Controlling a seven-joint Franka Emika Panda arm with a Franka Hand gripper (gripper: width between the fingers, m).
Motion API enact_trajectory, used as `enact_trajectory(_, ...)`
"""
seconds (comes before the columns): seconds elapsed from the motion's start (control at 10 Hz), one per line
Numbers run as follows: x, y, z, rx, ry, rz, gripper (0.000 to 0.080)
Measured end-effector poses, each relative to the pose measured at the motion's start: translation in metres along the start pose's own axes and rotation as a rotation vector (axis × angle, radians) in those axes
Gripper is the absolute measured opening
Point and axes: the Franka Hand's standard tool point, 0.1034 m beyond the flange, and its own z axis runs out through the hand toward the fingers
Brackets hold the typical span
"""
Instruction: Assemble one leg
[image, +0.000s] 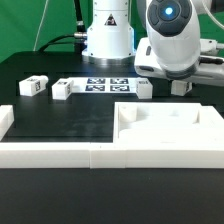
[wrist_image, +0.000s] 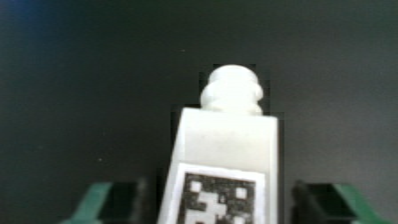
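Tagged leg (wrist_image: 228, 150) fills the gap between the tool's (wrist_image: 222, 200) fingers (wrist_image: 116, 203), screw tip pointing away from it; whether they clamp it I cannot tell. Grasping step, likely. Next calls for a firm grip, then carrying it to the panel (image: 165, 135) near the tool

In the exterior view I see bright, even light and soft shadows; the wrist view is darker (and grainy), with the leg (wrist_image: 226, 130) blurred.

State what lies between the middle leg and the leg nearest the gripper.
The marker board lies flat between the middle leg and the leg nearest the gripper; the exterior view shows this.
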Motion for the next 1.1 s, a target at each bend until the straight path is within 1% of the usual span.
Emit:
enact_trajectory(0.1,0.000,0.000,0.000,0.000,0.000,0.000,0.0287)
enact_trajectory(0.6,0.000,0.000,0.000,0.000,0.000,0.000,0.0287)
enact_trajectory(0.7,0.000,0.001,-0.002,0.001,-0.001,-0.008,0.0287)
enact_trajectory(0.9,-0.010,0.009,-0.028,0.016,-0.002,-0.025,0.0287)
enact_trajectory(1.1,-0.028,0.009,-0.050,0.019,0.019,-0.035,0.0287)
